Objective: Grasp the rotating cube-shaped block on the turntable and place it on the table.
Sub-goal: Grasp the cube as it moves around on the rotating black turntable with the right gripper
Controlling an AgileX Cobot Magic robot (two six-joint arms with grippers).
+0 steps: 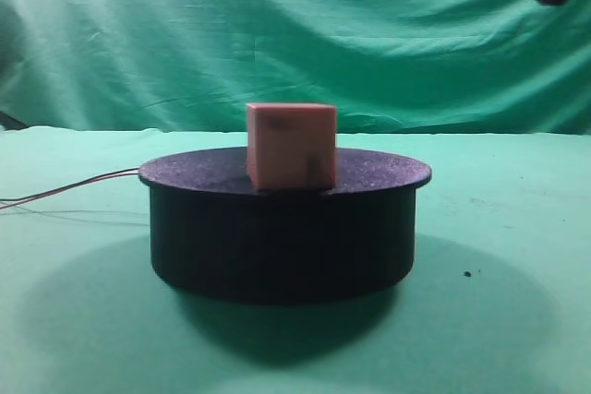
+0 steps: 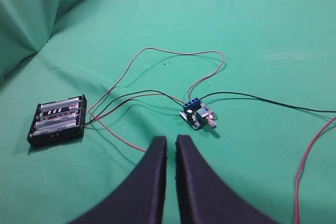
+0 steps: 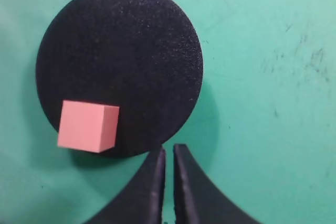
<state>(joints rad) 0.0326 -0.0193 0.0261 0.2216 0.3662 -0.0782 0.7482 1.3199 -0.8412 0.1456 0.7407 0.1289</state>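
On the left side of the green surface (image 2: pixel 273 35), seen from the left wrist view, a black battery holder (image 2: pixel 58 120) with four cells lies flat, and red and black wires (image 2: pixel 157 52) loop from it to a small blue circuit board (image 2: pixel 198 115) just to its right. The left gripper (image 2: pixel 171 145) hovers over this spot with its two dark fingers (image 2: pixel 152 182) nearly pressed together, only a thin slit between them, holding nothing. In the exterior high view, thin wires (image 1: pixel 69 189) run in from the left edge to the side of the turntable (image 1: pixel 282 237), which sits on the cloth near the middle. The cube-shaped block (image 1: pixel 291 146) stands upright on the turntable's speckled top; the right wrist view shows it near the disc's rim, at the lower left of that view. Above, the right gripper (image 3: pixel 168 153) hangs over the disc's edge, apart from the block, its fingers (image 3: pixel 191 192) likewise almost closed and empty.
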